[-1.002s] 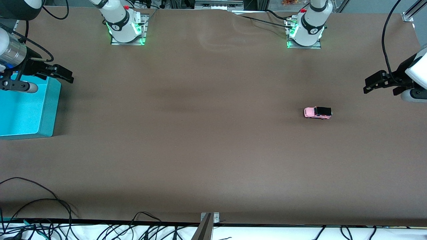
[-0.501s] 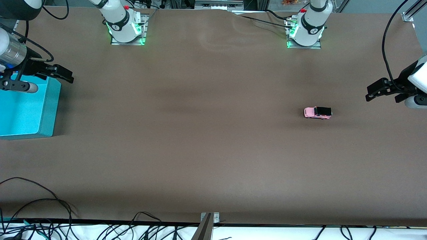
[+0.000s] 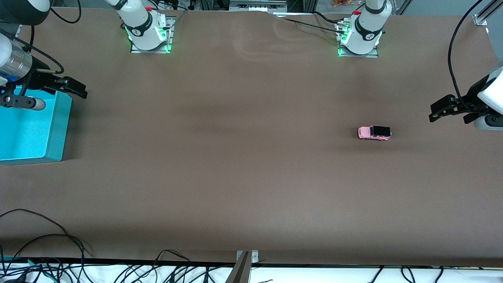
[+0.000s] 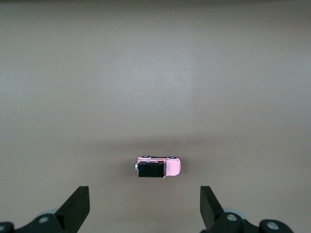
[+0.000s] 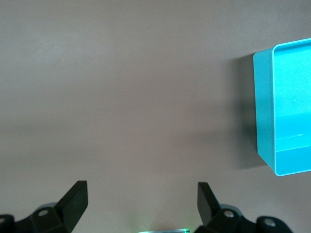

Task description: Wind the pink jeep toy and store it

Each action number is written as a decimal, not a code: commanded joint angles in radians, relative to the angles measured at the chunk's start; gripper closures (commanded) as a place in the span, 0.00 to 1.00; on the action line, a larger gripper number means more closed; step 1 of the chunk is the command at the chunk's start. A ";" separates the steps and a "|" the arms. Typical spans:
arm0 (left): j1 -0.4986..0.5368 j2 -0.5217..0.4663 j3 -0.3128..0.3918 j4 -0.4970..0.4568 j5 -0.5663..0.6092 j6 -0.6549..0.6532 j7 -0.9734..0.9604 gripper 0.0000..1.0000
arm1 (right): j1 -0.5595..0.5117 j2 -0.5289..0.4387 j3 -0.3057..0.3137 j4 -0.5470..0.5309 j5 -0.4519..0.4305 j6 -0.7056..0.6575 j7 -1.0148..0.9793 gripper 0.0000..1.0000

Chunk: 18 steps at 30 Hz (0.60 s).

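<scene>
While both arms hang over the two ends of the brown tabletop (image 3: 243, 165), the scene reads as follows.

Tabletop: matte brown sheet, smooth, with faint ripples near the arm bases.

Pink jeep toy (image 3: 374, 133): tiny boxy car with a pale pink, glossy-looking body, flat black roof and dark wheels; it stands on its wheels on the bare tabletop, toward the left arm's end, nothing touching it. It also shows in the left wrist view (image 4: 158, 167).

Teal bin (image 3: 33, 129): shallow rectangular open tray of bright teal plastic with smooth walls and rounded corners, at the right arm's end of the tabletop; seen from the right wrist too (image 5: 284, 111).

Left gripper (image 3: 442, 107): black angular fingers spread wide, holding nothing; it hangs over the tabletop edge at the left arm's end, well apart from the jeep.

Right gripper (image 3: 74, 87): black fingers spread wide and empty, over the tabletop just beside the teal bin's rim.

Cables (image 3: 47, 251): thin black loops along the tabletop edge nearest the front camera.

Change: since half a second ago the left gripper has shifted slightly, farther from its spot of a second ago; jeep, bin and right gripper are unchanged.
</scene>
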 commanded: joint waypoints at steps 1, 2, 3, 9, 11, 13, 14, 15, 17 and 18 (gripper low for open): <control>-0.001 -0.002 0.005 -0.009 0.007 0.019 0.010 0.00 | 0.004 0.012 -0.001 0.026 -0.007 -0.021 0.007 0.00; -0.001 -0.002 0.005 -0.009 0.010 0.022 0.010 0.00 | 0.003 0.012 -0.001 0.026 -0.007 -0.021 0.009 0.00; -0.001 -0.003 0.005 -0.009 0.010 0.025 0.010 0.00 | 0.003 0.012 -0.001 0.028 -0.005 -0.021 0.009 0.00; 0.000 -0.005 0.006 -0.023 0.007 0.026 -0.002 0.00 | 0.003 0.012 -0.001 0.033 -0.005 -0.021 0.009 0.00; 0.000 -0.005 0.006 -0.023 0.008 0.025 -0.004 0.00 | 0.003 0.012 -0.001 0.033 -0.005 -0.023 0.009 0.00; -0.001 -0.007 0.005 -0.023 0.007 0.023 -0.004 0.00 | 0.003 0.012 -0.001 0.033 -0.005 -0.023 0.009 0.00; -0.001 -0.007 0.005 -0.023 0.007 0.023 -0.002 0.00 | 0.003 0.012 -0.001 0.033 -0.005 -0.023 0.010 0.00; -0.001 -0.007 0.005 -0.023 0.007 0.023 -0.002 0.00 | 0.003 0.012 -0.001 0.033 -0.005 -0.023 0.009 0.00; 0.000 -0.007 0.005 -0.023 0.002 0.023 -0.002 0.00 | 0.004 0.012 -0.001 0.033 -0.005 -0.023 0.009 0.00; 0.000 -0.007 0.005 -0.023 0.002 0.023 -0.002 0.00 | 0.003 0.012 -0.001 0.033 -0.005 -0.023 0.010 0.00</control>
